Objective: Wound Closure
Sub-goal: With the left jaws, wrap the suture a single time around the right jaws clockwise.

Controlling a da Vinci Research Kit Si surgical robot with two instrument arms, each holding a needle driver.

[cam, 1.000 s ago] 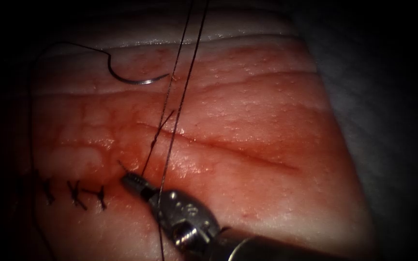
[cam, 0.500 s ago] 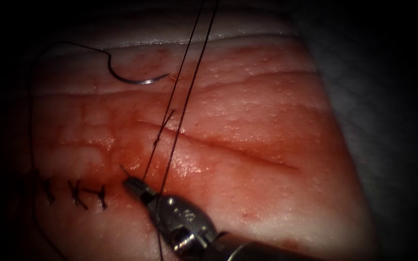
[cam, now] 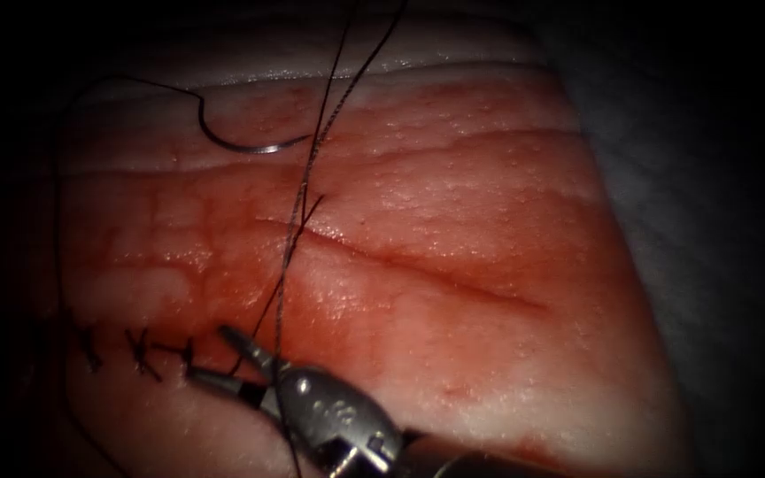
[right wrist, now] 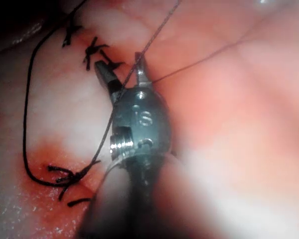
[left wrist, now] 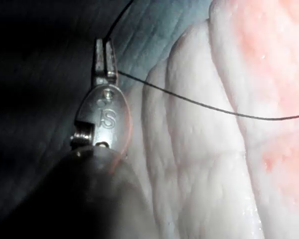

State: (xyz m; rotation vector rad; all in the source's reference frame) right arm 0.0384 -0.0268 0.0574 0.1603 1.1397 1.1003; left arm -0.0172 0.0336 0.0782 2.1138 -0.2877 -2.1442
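The curved needle [cam: 245,148] lies free on the tissue [cam: 453,204] beyond the cut's left end, not in the tissue and held by neither tool. Two strands of thread [cam: 298,208] rise, twisted together, from the cut [cam: 418,270] out past the far edge. My right tool [cam: 208,354] comes in low from the right, its jaws open just right of the last stitch; a strand passes between them, unheld. In the right wrist view the right tool [right wrist: 118,60] also stands open. My left tool [left wrist: 105,47] is shut on the thread [left wrist: 199,103] off the tissue's edge.
Three tied stitches [cam: 139,354] with short cut ends close the cut's left part. Red fluid [cam: 250,257] wets the tissue around the cut. A slack loop of thread [cam: 57,221] trails down the left side from the needle. Another knot [right wrist: 70,175] sits near the right tool's shaft.
The right tool's jaws have opened and let go of the thread they held. The two taut, separate strands have gone slacker and twisted together.
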